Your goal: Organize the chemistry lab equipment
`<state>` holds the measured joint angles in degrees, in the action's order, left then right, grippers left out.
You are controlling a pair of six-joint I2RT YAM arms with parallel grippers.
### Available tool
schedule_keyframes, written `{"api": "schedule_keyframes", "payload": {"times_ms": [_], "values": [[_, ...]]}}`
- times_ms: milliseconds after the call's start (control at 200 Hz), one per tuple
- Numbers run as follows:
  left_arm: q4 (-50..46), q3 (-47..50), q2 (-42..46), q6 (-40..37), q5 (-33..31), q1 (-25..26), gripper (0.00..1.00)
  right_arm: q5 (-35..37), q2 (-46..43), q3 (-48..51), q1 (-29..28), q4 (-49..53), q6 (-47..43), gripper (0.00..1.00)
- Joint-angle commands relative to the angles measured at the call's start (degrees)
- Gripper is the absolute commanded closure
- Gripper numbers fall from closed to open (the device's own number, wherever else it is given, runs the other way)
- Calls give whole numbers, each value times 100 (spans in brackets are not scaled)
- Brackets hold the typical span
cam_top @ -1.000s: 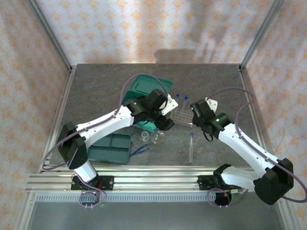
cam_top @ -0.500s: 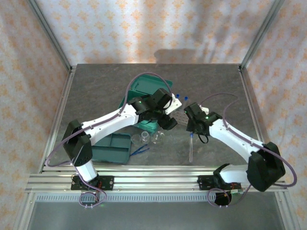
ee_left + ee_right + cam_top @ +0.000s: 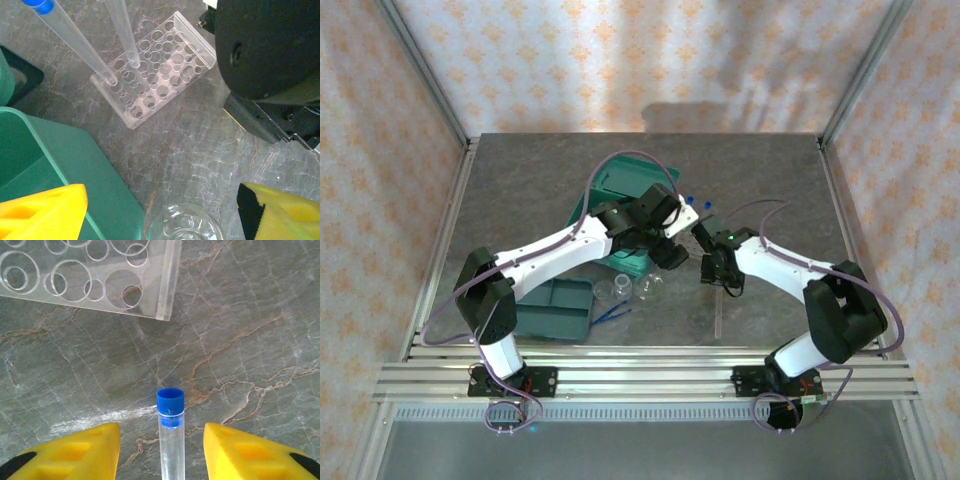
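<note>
Grey stone-look tabletop (image 3: 770,170), patterned curtains all round. Right pincer (image 3: 160,436) is open, fingers straddling a blue-capped test tube (image 3: 170,450). The tube lies flat, cap just short of a corner of the clear rack (image 3: 100,275). Pincer looks lined up for a pinch, no contact yet as far as I can tell. Two tubes (image 3: 75,40) stand in the rack holes, so this one likely goes there too. Left pincer (image 3: 162,197) is open and empty above a glass vessel (image 3: 182,225) beside the teal case (image 3: 60,165), probably parked clear of the rack.

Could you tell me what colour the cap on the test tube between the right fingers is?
The cap is blue, best seen in the right wrist view.
</note>
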<state>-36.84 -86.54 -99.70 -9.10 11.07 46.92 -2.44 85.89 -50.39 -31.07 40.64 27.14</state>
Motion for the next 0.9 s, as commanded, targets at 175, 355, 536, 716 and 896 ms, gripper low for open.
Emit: {"api": "schedule_keyframes", "payload": {"times_ms": [175, 355, 536, 716, 896], "values": [[-113, -134, 11, -30, -99, -266, 19, 16, 102, -131, 3, 184, 6, 59], [-130, -144, 18, -30, -57, -298, 19, -207, 103, 48, 4, 59, 194, 62], [-74, -73, 100, -22, -23, -339, 19, -151, -2, 211, 0, 63, 275, 63], [-93, -99, 101, 4, 25, -380, 19, -131, -65, 356, 0, 85, 304, 63], [-70, -73, 97, 26, 75, -387, 19, -212, -86, 533, 4, -46, 365, 65]]}}
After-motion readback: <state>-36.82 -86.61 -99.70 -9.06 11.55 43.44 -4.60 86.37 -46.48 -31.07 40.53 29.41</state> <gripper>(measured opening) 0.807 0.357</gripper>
